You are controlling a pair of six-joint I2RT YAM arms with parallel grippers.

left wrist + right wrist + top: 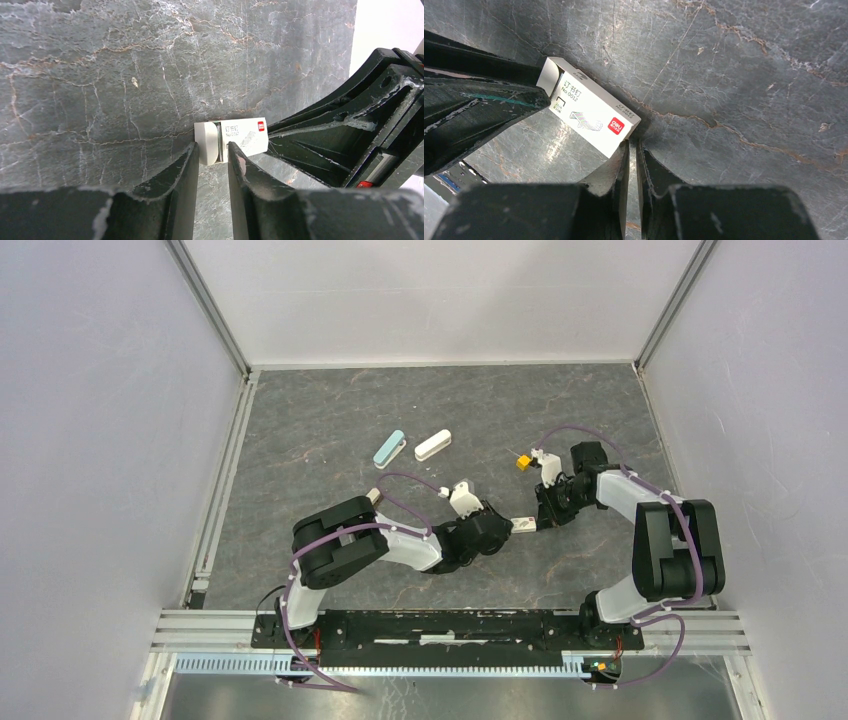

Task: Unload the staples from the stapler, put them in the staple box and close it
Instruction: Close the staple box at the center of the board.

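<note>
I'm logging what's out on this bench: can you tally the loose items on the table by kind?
oblong items: 2 (teal oblong item, white oblong item)
small white box: 1
small yellow piece: 1
small cream piece: 1
Total: 5

Bench fittings and loose items
Dark grey marble-patterned tabletop [330,410], with plain white enclosure walls [100,390] on three sides and a ribbed aluminium rail [215,490] along its front edge. Small white printed cardboard box with a red logo [524,525] lies flat right of centre. Small yellow block [522,462] sits near it, farther back.
</note>
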